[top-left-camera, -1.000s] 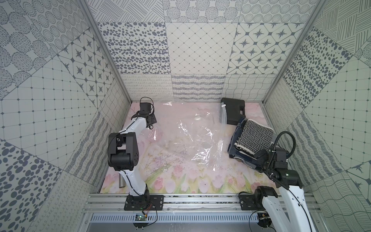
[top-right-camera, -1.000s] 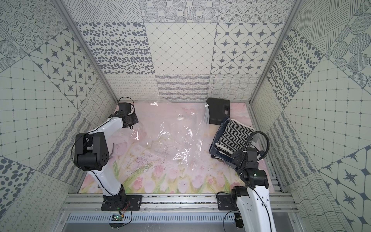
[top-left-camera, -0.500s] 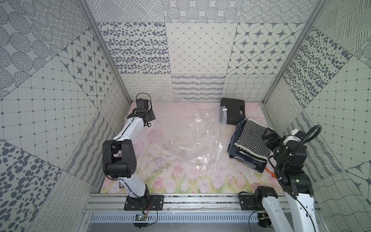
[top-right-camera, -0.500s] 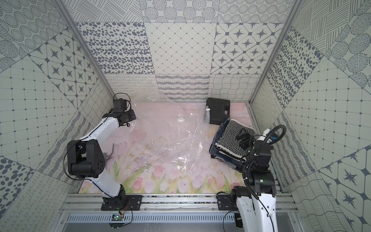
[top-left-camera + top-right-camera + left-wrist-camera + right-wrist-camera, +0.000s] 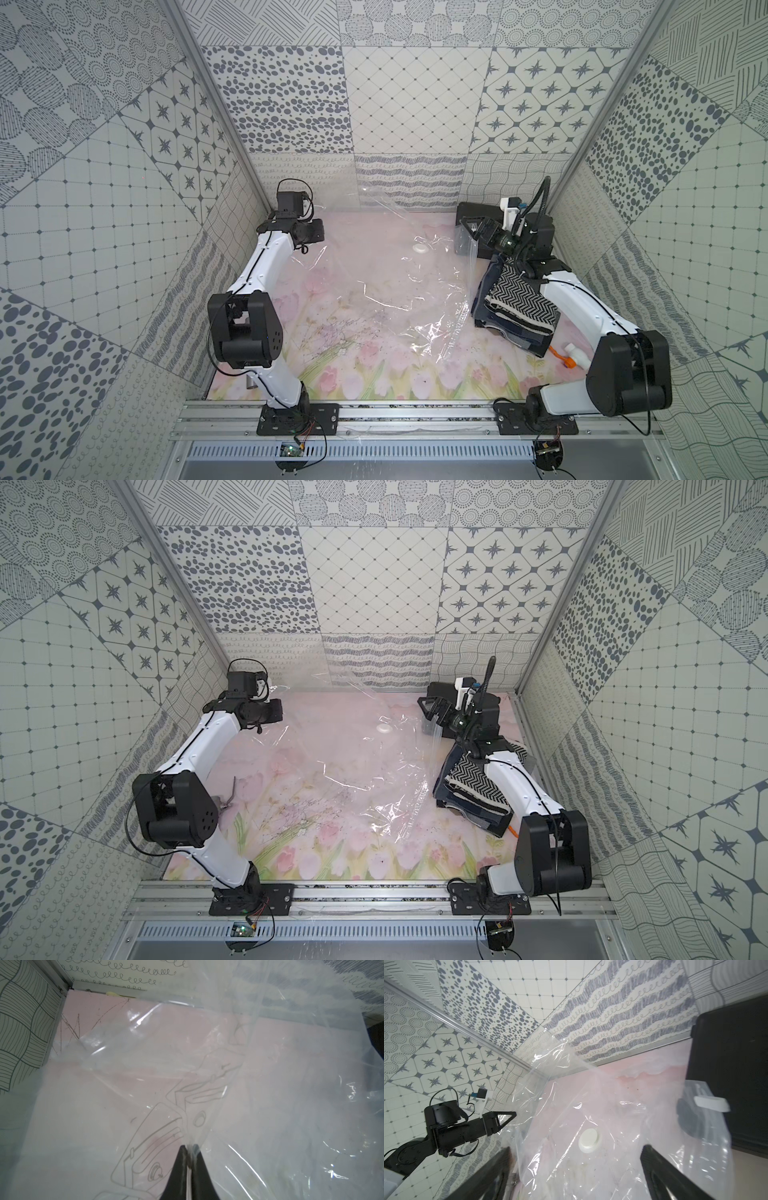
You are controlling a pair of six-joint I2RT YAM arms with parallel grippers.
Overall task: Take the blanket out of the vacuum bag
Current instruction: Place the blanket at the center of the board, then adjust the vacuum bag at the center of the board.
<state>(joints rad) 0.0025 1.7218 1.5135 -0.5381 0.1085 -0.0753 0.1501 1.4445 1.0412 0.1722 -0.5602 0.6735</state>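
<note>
Left gripper is shut tight, pinching the clear bag at 11 o'clock. The zigzag blanket lies folded at 4 o'clock, out of the bag, just beside it. The bag is over the middle of the table, its back left part held up. Its white cap sits at 12 o'clock. Right gripper hangs wide open, holding nothing, at 1 o'clock by the black case.

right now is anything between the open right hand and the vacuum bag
Nothing visible does. The right hand hangs open over the clear film of the vacuum bag, with the white valve cap in plain sight between its fingers. The black case sits off to one side. The left hand pinches the film.
</note>
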